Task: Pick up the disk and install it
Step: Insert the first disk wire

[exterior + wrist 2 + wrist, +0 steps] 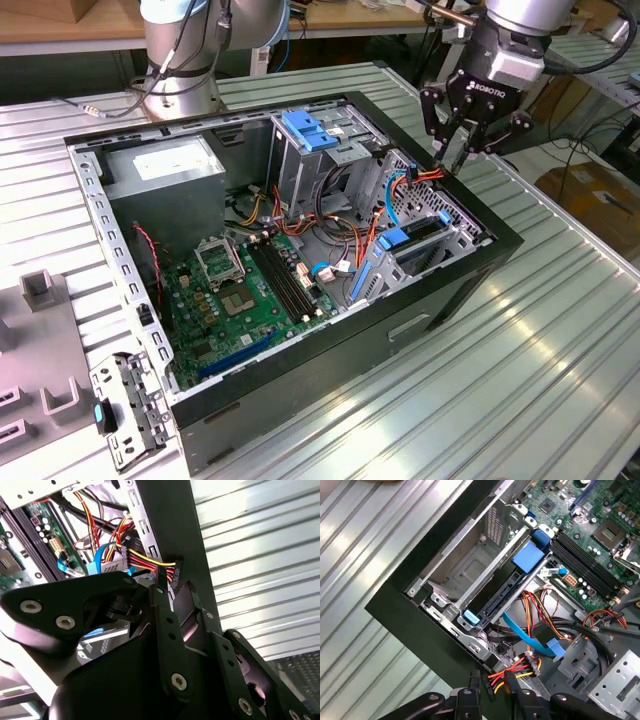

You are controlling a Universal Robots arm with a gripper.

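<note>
The disk (422, 233) lies slotted in the drive bay (470, 565) on the exterior view's right. The gripper (457, 156) hovers just beyond it over the case (470, 300) rim, its fingers (472, 680) a narrow gap apart and seemingly empty. They sit beside the power connector (530, 666), so any move here should probably be slow and square to avoid snagging its wires. The disk's label is hidden, and I cannot tell whether its rails have latched.

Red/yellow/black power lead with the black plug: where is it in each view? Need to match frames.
Exterior view: the power lead is inside the case, by its rim at the exterior view's right.
Second wrist view: its plug lies against the case's black wall.
First wrist view: it sits at the case's inner edge, near the drive cage.
Shared landmark: the blue flat cable, next to the lead throughout.
</note>
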